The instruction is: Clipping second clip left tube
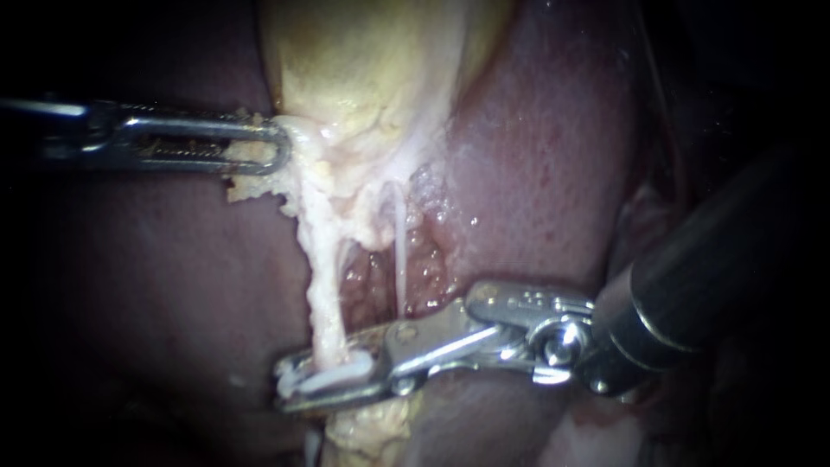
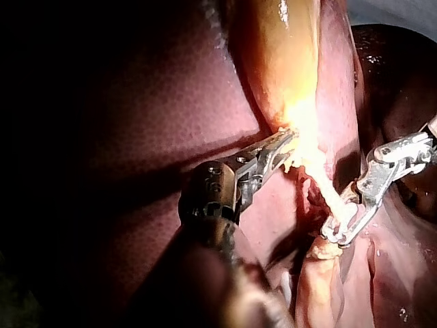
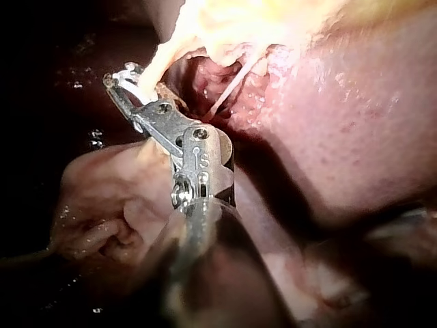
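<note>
Steel right instrument (image 1: 294,385) end effector clamps white clip (image 1: 339,374) round pale stringy left tube (image 1: 324,298); left instrument (image 1: 272,147) end effector grips yellowish gallbladder (image 1: 363,69).

We lose the left tube (image 1: 327,303) where it passes between the right instrument's (image 1: 290,386) jaws; the gallbladder (image 1: 363,60) runs off the upper edge.

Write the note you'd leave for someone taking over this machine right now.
Left instrument: jaws shut on the edge of the gallbladder, with the strands below it stretched taut.
Right instrument: jaws hold a white clip around the lower end of the left tube.
Done: the clip sits across the tube.
Left: I cannot tell if the clip has locked. Check that, then open the jaws and back out.
</note>
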You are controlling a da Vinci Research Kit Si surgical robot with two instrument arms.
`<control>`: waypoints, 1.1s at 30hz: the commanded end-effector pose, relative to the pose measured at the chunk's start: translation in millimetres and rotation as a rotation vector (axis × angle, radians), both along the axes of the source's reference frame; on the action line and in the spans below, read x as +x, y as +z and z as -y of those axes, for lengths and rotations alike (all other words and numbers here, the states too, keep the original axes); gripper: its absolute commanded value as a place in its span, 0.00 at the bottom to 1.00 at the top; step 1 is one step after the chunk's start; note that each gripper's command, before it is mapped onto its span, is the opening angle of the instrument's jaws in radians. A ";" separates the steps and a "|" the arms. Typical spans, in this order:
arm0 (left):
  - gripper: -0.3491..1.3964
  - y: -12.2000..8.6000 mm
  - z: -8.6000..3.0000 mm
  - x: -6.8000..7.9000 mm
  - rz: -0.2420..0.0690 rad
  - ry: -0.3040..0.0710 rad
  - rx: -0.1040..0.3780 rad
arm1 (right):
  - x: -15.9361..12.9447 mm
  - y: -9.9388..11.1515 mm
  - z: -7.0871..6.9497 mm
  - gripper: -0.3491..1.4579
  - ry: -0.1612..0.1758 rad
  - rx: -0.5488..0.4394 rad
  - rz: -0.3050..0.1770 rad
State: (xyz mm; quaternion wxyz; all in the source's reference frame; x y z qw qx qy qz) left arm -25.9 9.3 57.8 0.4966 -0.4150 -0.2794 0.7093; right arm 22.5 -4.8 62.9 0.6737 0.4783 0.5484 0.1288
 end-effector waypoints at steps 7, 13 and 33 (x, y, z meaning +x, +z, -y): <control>0.00 0.0 0.0 0.0 -0.002 -0.001 0.006 | -0.1 0.0 0.0 0.03 -0.003 0.033 0.015; 0.00 0.0 0.0 0.0 -0.002 -0.001 0.006 | -0.3 0.0 0.1 0.00 -0.006 0.054 0.025; 0.00 0.0 0.0 0.0 -0.005 -0.003 0.011 | -0.7 0.2 0.1 0.00 -0.015 0.064 0.043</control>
